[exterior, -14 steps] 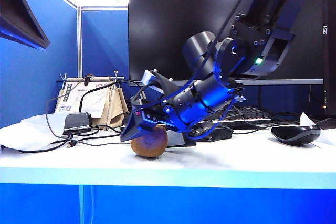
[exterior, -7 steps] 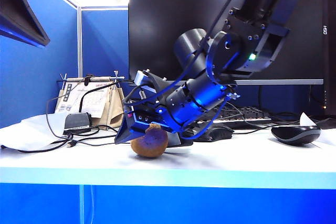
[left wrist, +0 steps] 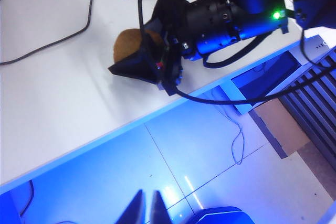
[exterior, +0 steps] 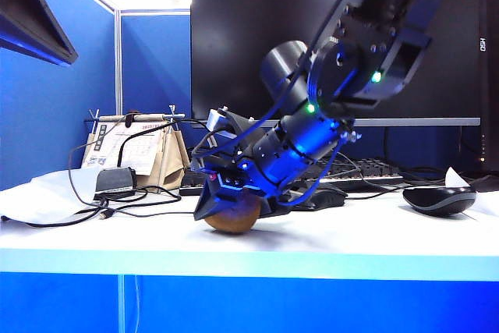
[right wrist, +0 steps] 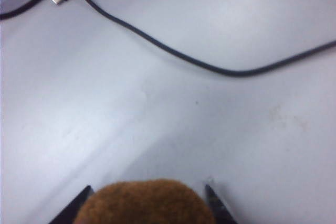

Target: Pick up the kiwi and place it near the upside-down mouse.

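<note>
Your right end effector [exterior: 228, 207] sits over the kiwi [exterior: 232, 217] on the tabletop [exterior: 351, 232], fingers partly closed against its sides; the mouse [exterior: 439, 200] lies far right – left end effector [left wrist: 146, 209] shut, well off

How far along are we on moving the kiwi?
Done: the right gripper has reached the kiwi, one finger on each side. In hand: the grasp; the kiwi sits on the table, and I cannot tell if the grip is firm. Left: lifting, carrying it right and setting it near the upside-down mouse. The left gripper hangs off the table, shut.
</note>
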